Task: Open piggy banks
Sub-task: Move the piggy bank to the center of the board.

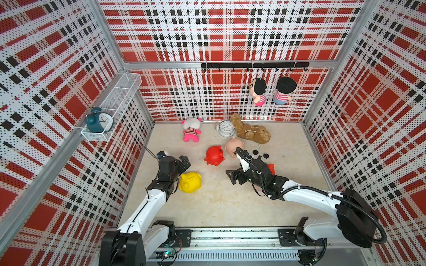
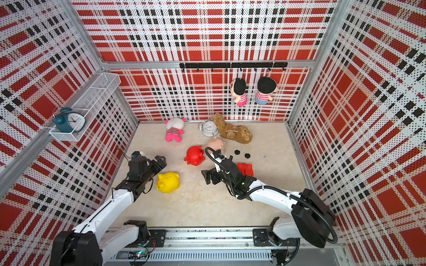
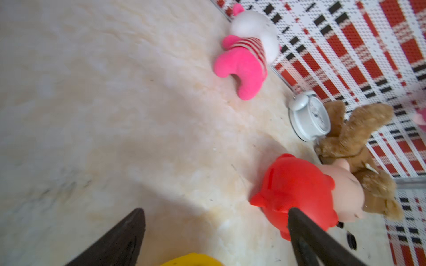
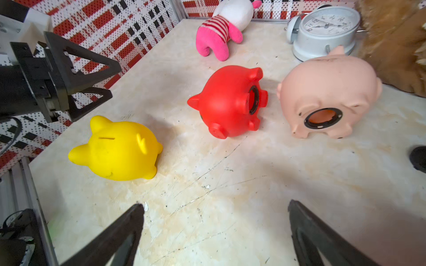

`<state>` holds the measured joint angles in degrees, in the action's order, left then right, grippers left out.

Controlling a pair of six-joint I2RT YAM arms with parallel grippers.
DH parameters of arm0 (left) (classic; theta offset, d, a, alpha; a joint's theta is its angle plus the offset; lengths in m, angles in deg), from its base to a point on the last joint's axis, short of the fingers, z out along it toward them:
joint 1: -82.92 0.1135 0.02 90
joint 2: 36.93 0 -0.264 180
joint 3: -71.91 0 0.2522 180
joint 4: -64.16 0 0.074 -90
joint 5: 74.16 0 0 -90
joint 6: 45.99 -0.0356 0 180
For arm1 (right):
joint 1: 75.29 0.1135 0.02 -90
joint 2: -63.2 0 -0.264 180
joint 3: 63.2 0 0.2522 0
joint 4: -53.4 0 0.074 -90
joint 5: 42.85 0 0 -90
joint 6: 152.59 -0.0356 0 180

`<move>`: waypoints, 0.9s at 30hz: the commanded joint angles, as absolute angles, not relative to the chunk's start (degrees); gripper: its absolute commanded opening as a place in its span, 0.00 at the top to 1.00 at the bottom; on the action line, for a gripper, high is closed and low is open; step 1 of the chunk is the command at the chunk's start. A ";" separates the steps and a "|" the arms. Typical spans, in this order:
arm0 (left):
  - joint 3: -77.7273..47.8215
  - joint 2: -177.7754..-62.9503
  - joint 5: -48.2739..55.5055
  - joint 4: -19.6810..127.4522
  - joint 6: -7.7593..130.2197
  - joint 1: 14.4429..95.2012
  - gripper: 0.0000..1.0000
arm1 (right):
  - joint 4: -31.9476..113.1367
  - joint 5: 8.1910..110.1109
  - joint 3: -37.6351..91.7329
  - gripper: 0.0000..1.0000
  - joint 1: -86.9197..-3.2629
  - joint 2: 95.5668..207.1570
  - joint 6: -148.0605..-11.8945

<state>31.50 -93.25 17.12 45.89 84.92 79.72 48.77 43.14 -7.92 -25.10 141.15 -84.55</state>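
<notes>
Both top views show the yellow piggy bank (image 1: 190, 182) (image 2: 168, 182) upright, slot up, just right of my open left gripper (image 1: 184, 161) (image 3: 215, 211). A red piggy bank (image 1: 214, 155) (image 4: 230, 101) lies on its side at mid-table. Beside it the pale pink piggy bank (image 1: 232, 145) (image 4: 327, 92) lies with its black-ringed belly hole open. A second red piggy bank (image 2: 245, 169) is mostly hidden behind my right arm. Two black plugs (image 1: 255, 152) (image 1: 266, 155) lie loose. My right gripper (image 1: 230, 176) (image 4: 214, 205) is open over bare table.
A pink-and-white striped plush (image 1: 191, 132), a white alarm clock (image 1: 227, 129) and a brown plush dog (image 1: 251, 132) lie along the back wall. A wire shelf (image 1: 119, 92) holds a blue clock (image 1: 99, 119) on the left wall. Two dolls (image 1: 258, 92) hang from a hook rail.
</notes>
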 commanded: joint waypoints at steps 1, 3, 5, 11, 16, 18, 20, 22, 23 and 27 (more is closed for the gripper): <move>34.69 -89.27 12.95 45.83 84.59 81.29 0.02 | 51.21 40.82 -6.83 0.00 -21.86 142.97 -83.48; 36.66 -87.88 9.18 48.33 84.20 81.34 0.01 | 53.45 41.28 -6.86 0.00 -20.12 144.67 -84.23; 38.14 -87.62 6.08 50.50 84.03 81.25 0.02 | 55.27 42.17 -6.50 0.00 -18.69 147.05 -85.69; 39.43 -87.95 4.97 51.11 83.99 76.91 0.01 | 59.42 45.97 -5.05 0.00 -15.33 153.35 -88.91; 41.00 -85.97 12.78 53.19 92.38 65.24 0.02 | 61.02 47.20 -3.82 0.01 -13.51 157.42 -90.67; 42.29 -84.71 16.75 55.05 97.28 60.86 0.02 | 61.45 48.37 -3.64 0.01 -13.51 158.61 -91.56; 43.31 -83.60 20.46 56.86 101.47 56.73 0.01 | 61.29 47.66 -3.75 0.00 -13.52 159.32 -92.61; 44.29 -82.84 24.13 59.17 105.38 52.28 0.02 | 61.23 45.91 -4.51 0.00 -13.78 159.66 -93.53; 44.59 -82.89 25.53 60.32 106.63 50.42 0.02 | 61.13 44.85 -5.01 0.00 -13.98 159.70 -93.87; 44.95 -85.45 28.82 64.85 109.20 44.64 0.02 | 62.59 44.08 -8.39 0.00 -17.11 159.34 -99.61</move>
<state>44.41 -84.07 24.53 58.72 104.41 47.85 60.75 46.18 -6.15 -15.04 159.14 -94.82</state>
